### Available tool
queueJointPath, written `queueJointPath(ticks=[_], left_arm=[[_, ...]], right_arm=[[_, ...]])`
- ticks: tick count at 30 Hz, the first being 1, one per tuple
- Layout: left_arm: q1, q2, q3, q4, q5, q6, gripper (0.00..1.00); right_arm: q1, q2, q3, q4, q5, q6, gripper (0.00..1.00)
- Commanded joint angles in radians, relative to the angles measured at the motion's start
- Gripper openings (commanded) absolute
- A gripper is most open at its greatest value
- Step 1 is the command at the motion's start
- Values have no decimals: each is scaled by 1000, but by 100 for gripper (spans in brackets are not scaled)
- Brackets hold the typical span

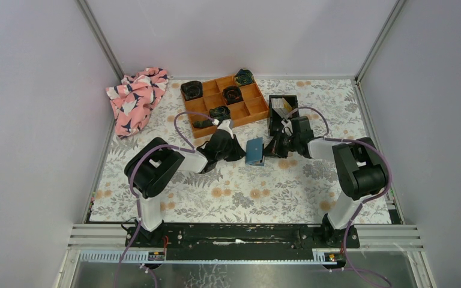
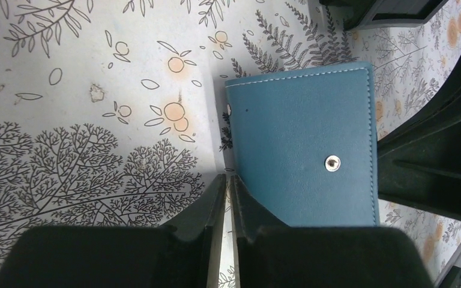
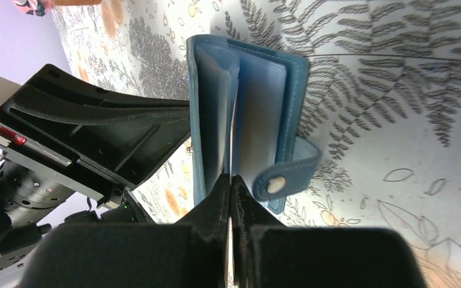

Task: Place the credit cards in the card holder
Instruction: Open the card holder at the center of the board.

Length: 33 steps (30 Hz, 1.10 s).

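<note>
Right gripper [image 3: 230, 179] clamps one credit card [image 3: 232, 138] inside the one card holder [image 3: 264, 102] near the table [image 1: 246, 198] middle, left gripper [image 2: 228, 178] nearly closed against its cover, hold unclear, near edge well apart.

Mid-tabletop [image 1: 246, 198]: card holder [image 1: 254, 151] lying with its top cover lifted, leaves slightly apart. Just left of it, left pincer [image 1: 239, 150], up against its outer cover. Just right of it, right pincer [image 1: 269, 149], tips at the gap between the leaves, with a thin credit card [image 3: 233, 138] edge-on between the fingers and reaching into that gap. Behind right pincer: bin [image 1: 282, 108], credit cards [image 1: 281, 107] inside. Left of bin, behind left pincer: compartment tray [image 1: 225, 102], coiled items [image 1: 192, 90] in some compartments. Left of tray, at rear left corner: cloth [image 1: 137, 99].
</note>
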Motion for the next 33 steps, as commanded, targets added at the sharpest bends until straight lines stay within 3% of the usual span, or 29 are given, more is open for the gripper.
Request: queueJointPath(ticks=[1, 11, 33], left_arm=[[-9, 69, -48, -77, 71, 24, 14], [-17, 83, -80, -21, 114, -14, 11], [-61, 91, -163, 25, 88, -57, 11]], right_arm=[[55, -57, 58, -20, 18, -21, 0], [108, -126, 121, -145, 125, -81, 0], [192, -13, 188, -230, 222, -166, 0]])
